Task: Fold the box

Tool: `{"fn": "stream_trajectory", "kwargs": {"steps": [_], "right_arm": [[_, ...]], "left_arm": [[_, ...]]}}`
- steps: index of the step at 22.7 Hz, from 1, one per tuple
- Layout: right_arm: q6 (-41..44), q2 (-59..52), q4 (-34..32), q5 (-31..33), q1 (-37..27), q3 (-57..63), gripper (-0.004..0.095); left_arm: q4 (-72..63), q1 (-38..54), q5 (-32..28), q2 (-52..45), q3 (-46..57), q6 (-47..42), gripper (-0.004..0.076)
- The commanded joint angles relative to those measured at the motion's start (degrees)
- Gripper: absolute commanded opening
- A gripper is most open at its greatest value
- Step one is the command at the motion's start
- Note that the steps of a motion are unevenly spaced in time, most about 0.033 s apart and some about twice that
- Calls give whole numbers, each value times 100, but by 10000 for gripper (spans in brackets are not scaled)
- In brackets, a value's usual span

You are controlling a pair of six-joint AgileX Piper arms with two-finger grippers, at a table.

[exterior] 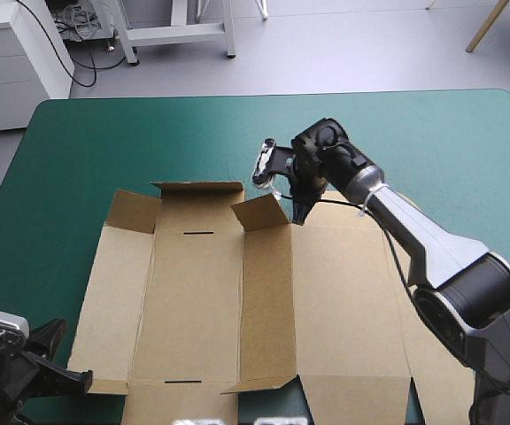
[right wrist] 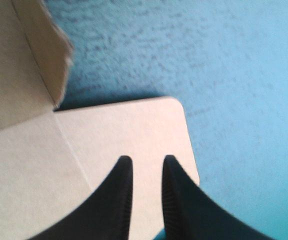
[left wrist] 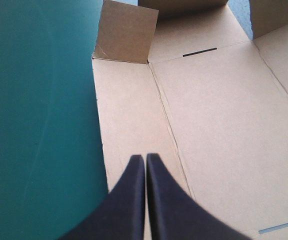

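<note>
Three far flaps raised | brown box otherwise flat

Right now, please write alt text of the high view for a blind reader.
A brown box lies mostly flat on the teal-green table, small flaps raised along its far edge. The right gripper points down beside one flap; the left gripper is at its near left corner.

Matt board box — rough-textured teal-green cover.

No text, label or number can be read on the box
</note>
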Motion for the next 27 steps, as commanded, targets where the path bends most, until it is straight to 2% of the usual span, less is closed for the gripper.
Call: {"fn": "stream_trajectory", "kwargs": {"steps": [1,6,9,13,16,20,27], "right_arm": [[422,-661,-51,259,-462,-193,-6],[1436,-1610,802,361,-1853,-143,-19],[1794,-2354,986,361,-2542,246,-19],[2211,-3383,1013,361,-3150,1177,-19],[2410,-4511,1456,361,-3633,2411,-19],[2647,-6140,1572,-99,-3837,4262,-19],[2721,-7780,1585,-373,-3837,5980,-19]], "left_arm": [[-81,2,-343,92,-170,-29,-10],[-72,2,-343,92,-170,-29,-10],[-72,2,-343,92,-170,-29,-10],[-72,2,-343,92,-170,-29,-10],[-72,2,-343,92,-170,-29,-10],[-72,2,-478,92,-170,-29,-10],[-174,2,-559,92,-170,-29,-10]]}}
